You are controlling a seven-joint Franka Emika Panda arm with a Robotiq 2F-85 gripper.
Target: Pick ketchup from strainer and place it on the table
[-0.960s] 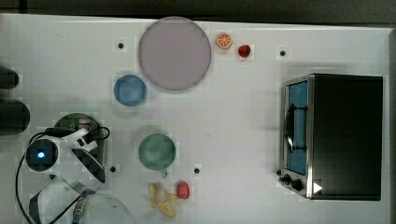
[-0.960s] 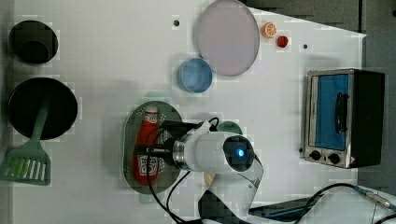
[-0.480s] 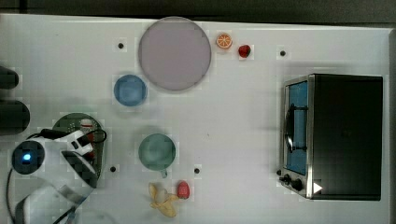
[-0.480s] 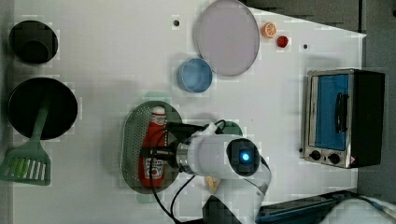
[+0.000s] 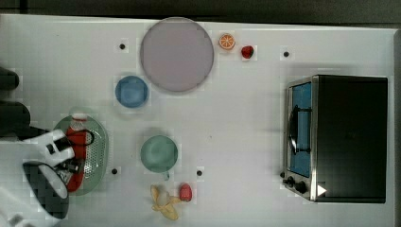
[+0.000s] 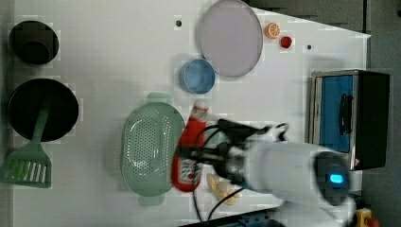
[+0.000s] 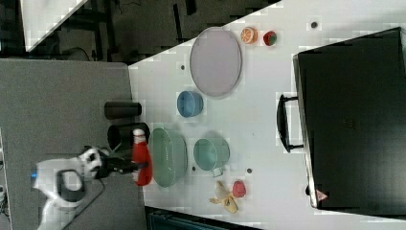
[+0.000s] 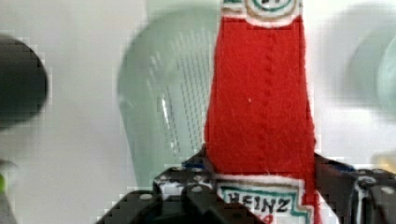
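The red ketchup (image 6: 195, 125) bottle with a white cap hangs above the white table (image 5: 236, 118), with my gripper (image 6: 189, 155) shut on its lower body near the label. In the left view it hangs past the right rim of the pale green strainer (image 6: 146, 151), whose perforated bottom is bare. In the top view the ketchup (image 5: 78, 137) and gripper (image 5: 71, 158) overlap the strainer (image 5: 97, 151). The right view shows the ketchup (image 7: 141, 153) on its side beside the strainer (image 7: 167, 155), held by the gripper (image 7: 136, 166). In the wrist view the ketchup (image 8: 261, 102) lies between my fingers, with the strainer (image 8: 163, 102) below.
A teal cup (image 5: 159, 153), blue cup (image 5: 132, 91) and grey-pink plate (image 5: 176, 54) stand near the strainer. A banana (image 5: 163, 201) and red fruit (image 5: 185, 192) lie near the front edge. A toaster oven (image 5: 338, 137) is at the top view's right. A black pan (image 6: 42, 109) with green spatula (image 6: 26, 165) sits at the left view's left.
The ketchup lay in the strainer under my gripper; now it is lifted out and has moved to the left view's right with the arm. The strainer stays where it was.
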